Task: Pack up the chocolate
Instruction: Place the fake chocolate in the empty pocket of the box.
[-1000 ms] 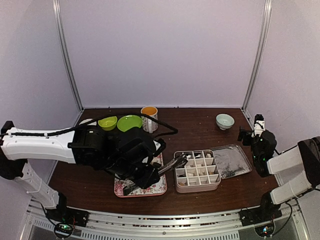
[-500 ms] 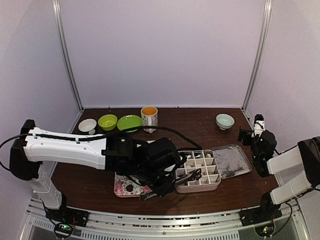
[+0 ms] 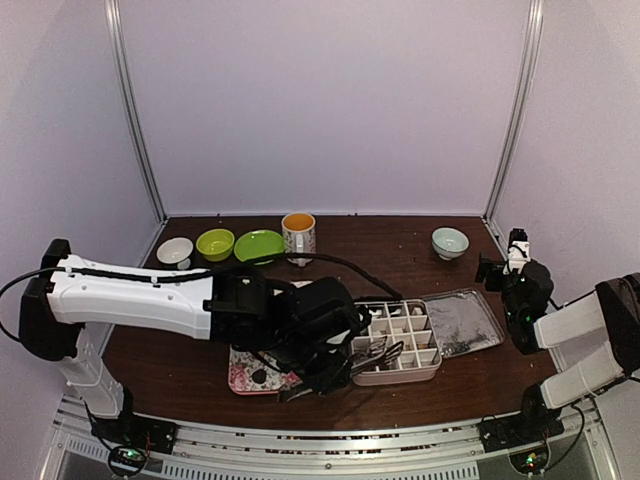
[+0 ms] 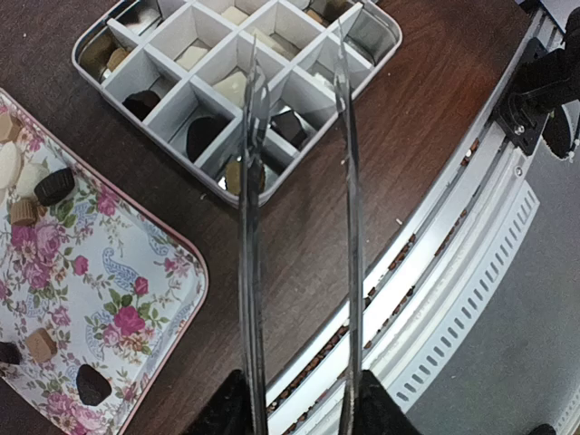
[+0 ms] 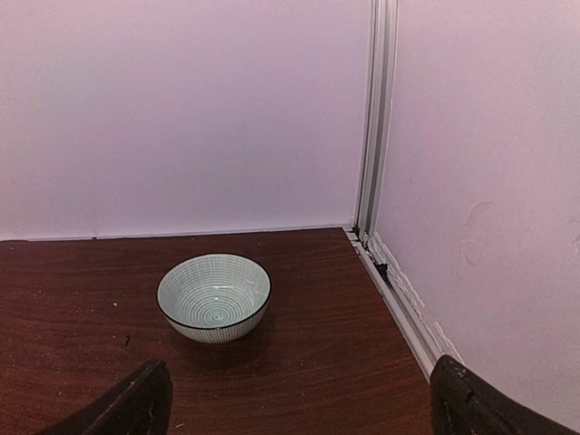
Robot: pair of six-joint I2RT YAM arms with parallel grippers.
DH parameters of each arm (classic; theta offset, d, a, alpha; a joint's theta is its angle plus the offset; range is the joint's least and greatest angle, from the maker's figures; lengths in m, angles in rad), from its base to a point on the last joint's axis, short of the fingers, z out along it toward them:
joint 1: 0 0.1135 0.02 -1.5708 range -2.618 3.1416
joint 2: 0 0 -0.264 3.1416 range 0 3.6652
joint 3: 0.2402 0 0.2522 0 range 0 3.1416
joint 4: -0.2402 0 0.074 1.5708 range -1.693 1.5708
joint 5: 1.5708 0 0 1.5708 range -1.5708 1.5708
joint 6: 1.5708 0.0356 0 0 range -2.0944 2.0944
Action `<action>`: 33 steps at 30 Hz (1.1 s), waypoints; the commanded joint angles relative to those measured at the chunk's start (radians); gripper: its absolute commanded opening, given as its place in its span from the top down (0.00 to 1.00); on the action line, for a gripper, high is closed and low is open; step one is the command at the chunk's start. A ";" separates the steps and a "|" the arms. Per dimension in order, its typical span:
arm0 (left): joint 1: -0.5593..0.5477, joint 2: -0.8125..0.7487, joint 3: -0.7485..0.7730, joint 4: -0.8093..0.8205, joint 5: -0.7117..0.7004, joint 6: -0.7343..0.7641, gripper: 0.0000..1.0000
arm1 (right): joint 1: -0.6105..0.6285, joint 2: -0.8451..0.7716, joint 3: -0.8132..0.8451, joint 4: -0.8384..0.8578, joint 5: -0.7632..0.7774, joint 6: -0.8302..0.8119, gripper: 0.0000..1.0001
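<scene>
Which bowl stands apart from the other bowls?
The pale blue-green bowl at the back right, standing alone; the white bowl, green bowl and green dish sit together at back left.

The tongs (image 4: 250, 236) in my left jaws are bare polished metal, thin and mirror-bright. Those jaws look like matt black plastic. Under them the tabletop (image 4: 426, 100) is dark brown wood grain with a low sheen. The box (image 4: 83, 45) has a smooth grey metallic rim and flat white dividers, matt; card or plastic, I cannot tell. The tray (image 4: 136, 272) has a glossy printed floral face. The chocolate (image 4: 54, 186) looks smooth, the dark pieces faintly shiny. The lid (image 3: 462, 322) is dull silver. The bowl (image 5: 214, 296) is glazed ceramic, finely lined. The walls (image 5: 181, 109) are matt.
</scene>
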 commanded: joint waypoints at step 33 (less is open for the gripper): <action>0.141 -0.255 -0.288 -0.228 -0.239 -0.209 0.58 | -0.007 0.002 0.013 0.000 0.000 0.001 0.00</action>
